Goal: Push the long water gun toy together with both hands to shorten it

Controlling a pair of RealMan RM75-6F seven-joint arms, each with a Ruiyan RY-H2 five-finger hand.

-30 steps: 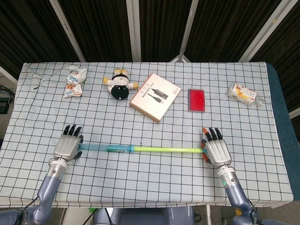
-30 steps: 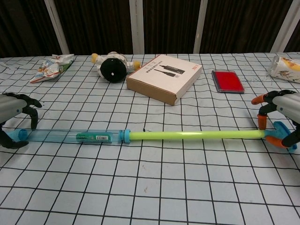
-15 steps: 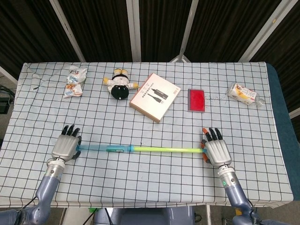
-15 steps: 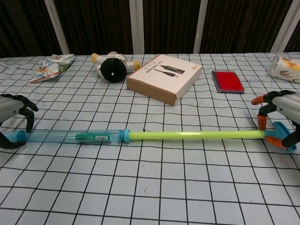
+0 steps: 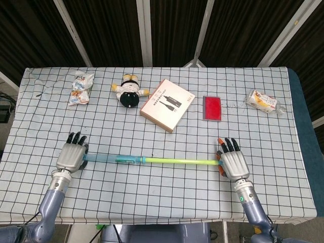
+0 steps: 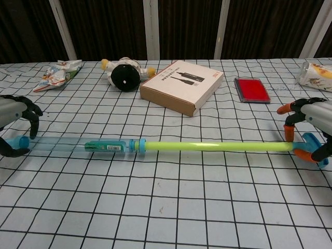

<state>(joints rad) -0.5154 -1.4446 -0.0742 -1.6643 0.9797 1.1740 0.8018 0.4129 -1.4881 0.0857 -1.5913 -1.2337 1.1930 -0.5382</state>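
Observation:
The long water gun toy lies across the near part of the table: a clear blue barrel (image 5: 109,159) (image 6: 78,146) on the left and a yellow-green plunger rod (image 5: 177,161) (image 6: 212,147) on the right. My left hand (image 5: 71,157) (image 6: 14,123) curls around the barrel's blue end cap. My right hand (image 5: 233,163) (image 6: 311,122) cups the blue handle (image 6: 310,149) at the rod's end, fingers arched over it.
Along the back of the checkered table sit a snack bag (image 5: 81,87), a plush doll (image 5: 129,91), a brown box (image 5: 167,104), a red case (image 5: 212,108) and a wrapped snack (image 5: 262,100). The front edge lies well below both hands.
The plunger has not visibly slid into the barrel, with the teal piston about where it was. The toy's far-left end sits slightly higher on the table. Both hands stay at the ends.

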